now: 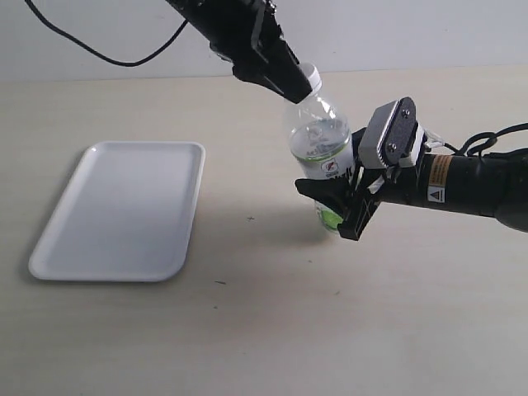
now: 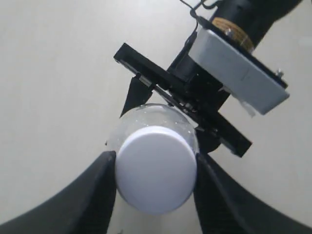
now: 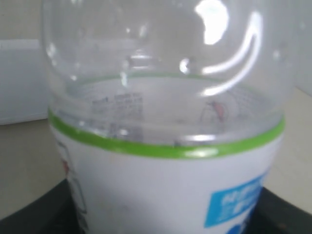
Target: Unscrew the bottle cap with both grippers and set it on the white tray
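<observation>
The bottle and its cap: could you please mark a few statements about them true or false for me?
1. The left gripper has a finger on each side of the cap. True.
2. The cap lies on the tray. False: it is on the neck of the bottle.
3. The right gripper holds the bottle at its label. True.
4. The bottle lies on its side. False: it stands roughly upright on the table.
5. The tray touches the bottle. False: they are well apart.

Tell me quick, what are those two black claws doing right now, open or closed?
Left gripper: closed on the small round white plastic bottle cap.
Right gripper: closed around the clear plastic bottle, at its label.
</observation>
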You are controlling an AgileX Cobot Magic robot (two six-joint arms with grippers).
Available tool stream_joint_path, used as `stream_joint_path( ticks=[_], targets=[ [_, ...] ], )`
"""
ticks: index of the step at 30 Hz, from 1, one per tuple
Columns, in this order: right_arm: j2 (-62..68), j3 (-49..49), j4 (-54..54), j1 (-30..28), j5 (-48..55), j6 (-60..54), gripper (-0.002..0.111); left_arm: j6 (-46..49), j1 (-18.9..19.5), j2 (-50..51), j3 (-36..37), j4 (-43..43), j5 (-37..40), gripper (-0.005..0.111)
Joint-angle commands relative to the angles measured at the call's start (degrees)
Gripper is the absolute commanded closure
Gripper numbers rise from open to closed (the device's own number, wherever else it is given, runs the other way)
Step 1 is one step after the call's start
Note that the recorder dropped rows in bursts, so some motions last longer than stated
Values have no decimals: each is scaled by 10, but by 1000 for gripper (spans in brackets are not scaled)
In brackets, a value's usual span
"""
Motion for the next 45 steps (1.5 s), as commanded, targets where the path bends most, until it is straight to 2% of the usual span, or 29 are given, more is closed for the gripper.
stream_joint_path(
  ticks=[1,11,17,22,25,32,34,36,39,40,41,45],
  targets=[
    [-2,0,-26,0,-2,-16,108,-131,0,-5,-2,-43,-16,104],
    [-2,0,-26,0,-2,-15,108,-377,0,-5,-2,-73,-16,104],
    [-2,0,-26,0,-2,-17,108,-483,0,-5,-2,-86,-22,104],
    [-2,0,-26,0,-2,-11,108,-466,0,-5,-2,-80,-43,104],
    [-2,0,-26,0,-1,-4,108,-347,1,-10,-6,-51,-52,104],
    [-2,0,-24,0,-1,-2,108,-290,-7,-59,-39,110,-19,103],
    [-2,0,-24,0,-1,-2,108,-247,-16,-76,-45,141,-1,96],
    [-2,0,-24,0,-1,-2,108,-259,-29,-91,-47,161,11,81],
    [-2,0,-21,0,-1,-2,108,-365,-70,-99,-48,236,11,44],
    [-2,0,-21,0,-1,-2,108,-398,-85,-99,-48,271,11,35],
    [-2,0,-21,0,-1,-2,108,-444,-106,-97,-48,322,11,33],
    [-2,0,-22,0,-1,9,108,-574,-194,-76,-49,487,6,35]
  ],
)
